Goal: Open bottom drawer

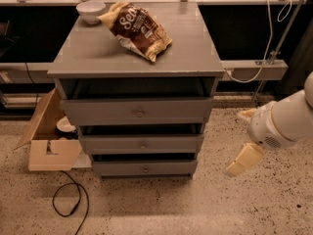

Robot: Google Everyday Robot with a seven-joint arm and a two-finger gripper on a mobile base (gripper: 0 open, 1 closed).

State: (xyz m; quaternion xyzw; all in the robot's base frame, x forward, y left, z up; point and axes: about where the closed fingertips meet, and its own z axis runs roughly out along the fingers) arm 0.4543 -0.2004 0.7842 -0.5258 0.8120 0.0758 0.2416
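Three drawers stack in the cabinet (137, 67) left of the claw (243, 159), which hangs low above the floor (254, 204), touching nothing; it is open. The bottom drawer (145, 168) sits near its left, about level. A bag (137, 29) and bowl (91, 11) lie up-left.

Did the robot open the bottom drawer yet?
Not yet. Done: nothing looks finished. The bottom drawer looks pushed in, its front about in line with the middle drawer. In hand: the robot's hand hangs to the right of the cabinet, above the floor, not touching the drawer. Left: reach the small round knob, grip it and pull the drawer out.
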